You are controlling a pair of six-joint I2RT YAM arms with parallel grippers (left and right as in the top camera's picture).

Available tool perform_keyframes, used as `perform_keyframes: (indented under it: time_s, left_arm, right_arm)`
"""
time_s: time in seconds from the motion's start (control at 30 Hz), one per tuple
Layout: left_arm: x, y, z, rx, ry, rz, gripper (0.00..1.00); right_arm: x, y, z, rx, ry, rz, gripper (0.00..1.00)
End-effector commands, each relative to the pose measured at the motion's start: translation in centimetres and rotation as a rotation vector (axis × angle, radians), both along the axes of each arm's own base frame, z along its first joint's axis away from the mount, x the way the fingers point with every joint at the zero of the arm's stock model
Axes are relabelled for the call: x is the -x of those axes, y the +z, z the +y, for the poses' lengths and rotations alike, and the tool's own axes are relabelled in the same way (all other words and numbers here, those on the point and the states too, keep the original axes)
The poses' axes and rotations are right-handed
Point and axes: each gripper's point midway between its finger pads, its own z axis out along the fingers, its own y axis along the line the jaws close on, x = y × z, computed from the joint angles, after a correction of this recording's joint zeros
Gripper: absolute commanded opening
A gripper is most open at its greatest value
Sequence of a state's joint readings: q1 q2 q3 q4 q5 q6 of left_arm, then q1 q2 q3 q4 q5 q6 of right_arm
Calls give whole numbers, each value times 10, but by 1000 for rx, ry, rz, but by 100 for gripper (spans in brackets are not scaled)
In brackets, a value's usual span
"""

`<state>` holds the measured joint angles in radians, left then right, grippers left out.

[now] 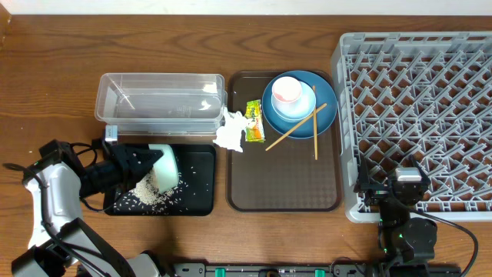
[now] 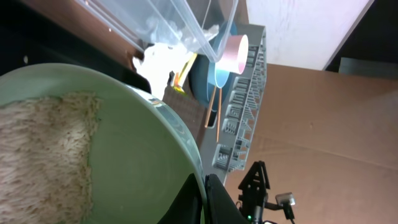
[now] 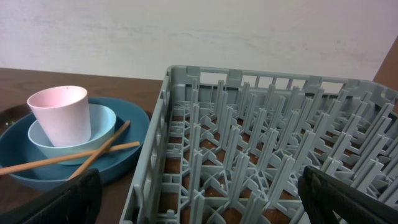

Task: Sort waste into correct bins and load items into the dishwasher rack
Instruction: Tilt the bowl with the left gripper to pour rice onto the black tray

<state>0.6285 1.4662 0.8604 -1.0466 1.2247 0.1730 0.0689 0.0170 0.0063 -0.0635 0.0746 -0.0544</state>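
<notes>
Your left gripper [image 1: 142, 163] pinches the tilted mint-green bowl [image 1: 166, 165] over the black tray [image 1: 201, 192].
Its fingers are clamped on the bowl's rim, with rice grains [image 1: 151, 197] inside the bowl and scattered on the tray just below them. Your right gripper [image 3: 199, 199] has its fingers spread wide over the dishwasher rack [image 3: 261, 124]; the blue plate [image 3: 15, 134] carrying the pink cup [image 3: 61, 115], pale-blue bowl [image 3: 102, 121] and chopsticks [image 3: 68, 158] sits left of those fingers.
</notes>
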Motion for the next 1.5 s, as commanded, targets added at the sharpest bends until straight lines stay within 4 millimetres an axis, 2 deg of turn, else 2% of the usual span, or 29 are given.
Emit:
perform_keyframes:
  time_s: [0.0, 0.23, 0.53, 0.77, 1.03, 1.47]
  left_arm:
    - [3, 3, -3, 9, -17, -37, 6]
    - [8, 4, -7, 24, -27, -29, 6]
    - [4, 27, -14, 170, 14, -73, 6]
    - [4, 28, -14, 169, 10, -93, 6]
    - [-7, 51, -11, 251, 44, -230, 6]
    - [-4, 53, -17, 279, 36, -201, 6]
  right_arm:
    - [0, -1, 3, -16, 12, 3, 99]
    - [0, -1, 3, -16, 12, 3, 99]
    - [0, -1, 3, -16, 13, 3, 99]
    - [0, -1, 3, -16, 13, 3, 99]
    - [0, -1, 3, -16, 12, 3, 99]
    - [0, -1, 3, -16, 12, 3, 99]
